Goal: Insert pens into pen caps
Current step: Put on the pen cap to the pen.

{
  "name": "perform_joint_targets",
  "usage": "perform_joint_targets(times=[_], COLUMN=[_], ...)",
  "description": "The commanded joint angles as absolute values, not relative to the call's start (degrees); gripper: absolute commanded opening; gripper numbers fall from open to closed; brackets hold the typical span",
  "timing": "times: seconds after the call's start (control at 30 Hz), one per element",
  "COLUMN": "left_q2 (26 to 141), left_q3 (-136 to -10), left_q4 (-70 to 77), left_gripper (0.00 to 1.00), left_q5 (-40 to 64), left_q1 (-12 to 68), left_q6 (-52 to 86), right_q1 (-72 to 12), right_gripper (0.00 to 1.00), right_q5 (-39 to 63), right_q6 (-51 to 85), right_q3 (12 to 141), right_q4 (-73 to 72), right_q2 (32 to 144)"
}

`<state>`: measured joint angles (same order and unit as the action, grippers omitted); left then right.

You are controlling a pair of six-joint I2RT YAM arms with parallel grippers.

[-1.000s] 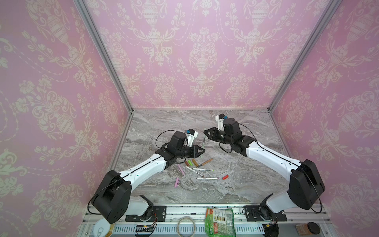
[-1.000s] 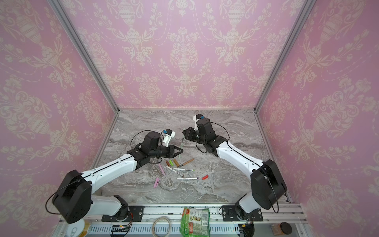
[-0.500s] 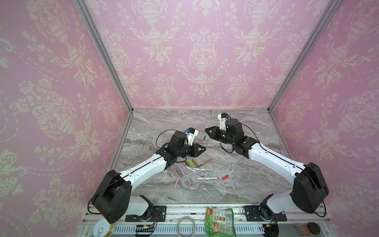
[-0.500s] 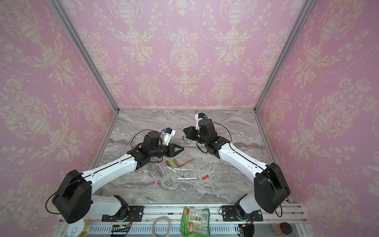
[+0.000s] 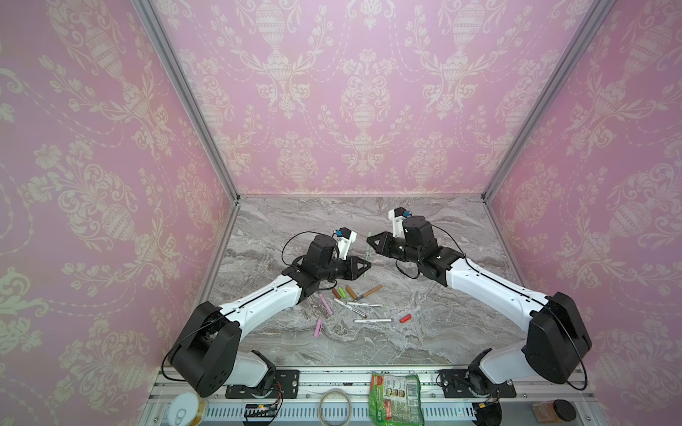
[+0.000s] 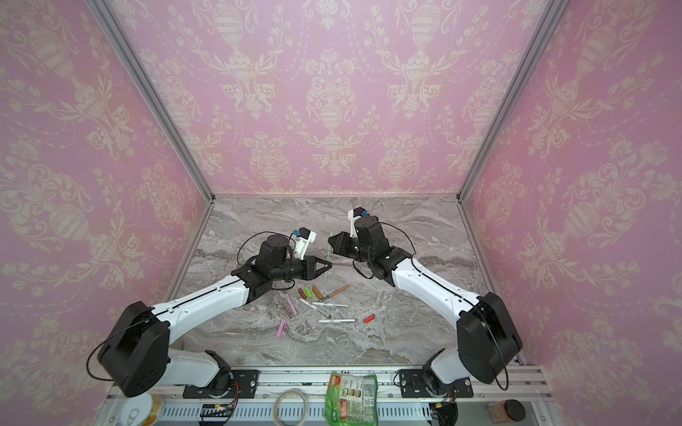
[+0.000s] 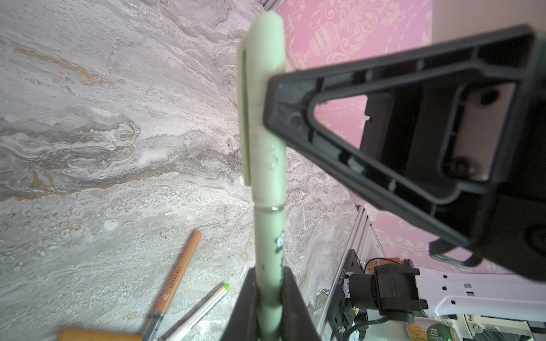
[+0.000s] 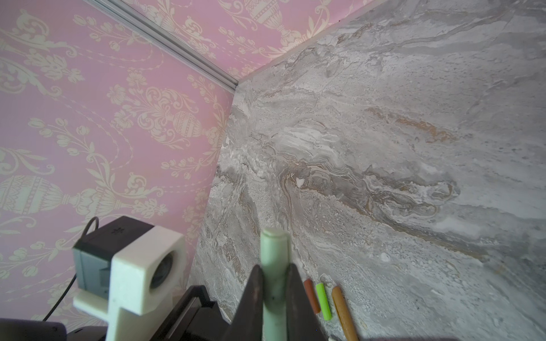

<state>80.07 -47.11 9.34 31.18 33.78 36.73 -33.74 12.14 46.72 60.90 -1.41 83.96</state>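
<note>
A pale green pen (image 7: 267,251) hangs above the marble table with a pale green cap (image 7: 261,97) on its end. My left gripper (image 7: 269,307) is shut on the barrel, and my right gripper (image 8: 274,283) is shut on the cap (image 8: 274,245). Both top views show the two grippers tip to tip around this pen (image 5: 366,254) (image 6: 327,254). On the table below lie brown (image 5: 336,293), bright green (image 5: 342,292), tan (image 5: 351,292), pink (image 5: 318,328) and red (image 5: 405,318) caps. A tan-brown pen (image 5: 369,291), a pink pen (image 5: 325,304) and three white pens (image 5: 372,320) lie among them.
Pink patterned walls close in the marble table (image 5: 424,343) on three sides. On the front rail sit a green packet (image 5: 395,398), a tape ring (image 5: 334,405), a tin (image 5: 184,409) and a brown jar (image 5: 553,411).
The right arm has hardly moved. Both grippers have stayed shut on the pale green pen and cap. The left arm has hardly moved.
</note>
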Motion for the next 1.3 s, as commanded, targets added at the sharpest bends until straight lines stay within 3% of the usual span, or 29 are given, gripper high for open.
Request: perform_joint_targets(times=[0.0, 0.2, 0.33, 1.27], left_q2=[79.6, 78.8, 78.7, 82.5], left_q3=[-48.7, -49.2, -50.4, -58.1], left_q4=[13.2, 12.0, 11.1, 15.4], left_gripper=[0.0, 0.0, 0.0, 0.0], left_q5=[29.9, 27.3, 25.5, 22.6], left_q1=[33.2, 33.2, 33.2, 32.1], left_q6=[36.1, 34.0, 30.9, 23.4], right_q1=[-34.2, -34.2, -34.2, -39.4], right_gripper=[0.09, 0.07, 0.0, 0.0], right_q5=[14.5, 15.1, 15.8, 16.2], right_q6=[47.2, 46.7, 46.4, 48.9], right_q3=[60.0, 59.9, 59.6, 55.1], right_q4=[2.2, 3.1, 4.3, 3.2], right_q2=[83.1, 83.1, 83.2, 86.0])
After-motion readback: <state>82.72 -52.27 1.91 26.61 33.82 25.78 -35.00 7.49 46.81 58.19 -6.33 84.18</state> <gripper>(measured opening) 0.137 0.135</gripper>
